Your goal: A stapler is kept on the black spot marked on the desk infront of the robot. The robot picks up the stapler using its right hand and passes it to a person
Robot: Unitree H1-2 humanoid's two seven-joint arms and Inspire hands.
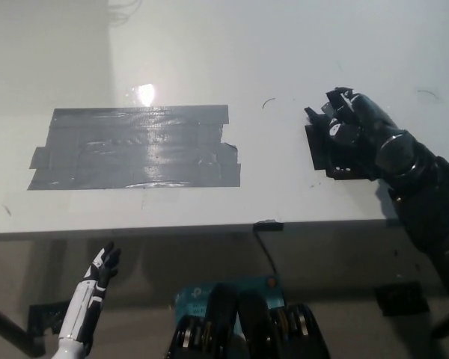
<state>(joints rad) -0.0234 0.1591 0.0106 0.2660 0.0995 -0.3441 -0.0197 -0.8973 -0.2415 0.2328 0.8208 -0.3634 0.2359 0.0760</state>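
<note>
My black right hand [353, 129] is at the right side of the white desk [209, 60], its fingers partly curled over the dark stapler [314, 114]. Only a small end of the stapler pokes out on the hand's left; the rest is hidden under the hand. Beneath and just left of the hand lies the black spot [322, 155] marked on the desk, partly covered by the hand. My white left hand [99, 275] rests below the desk's front edge at the lower left, fingers apart and holding nothing.
A large patch of grey tape [135, 147] covers the desk's left middle, with a light glare [144, 93] above it. A small black clip [268, 225] and a cable sit at the front edge. A teal object [202, 293] lies on the floor below.
</note>
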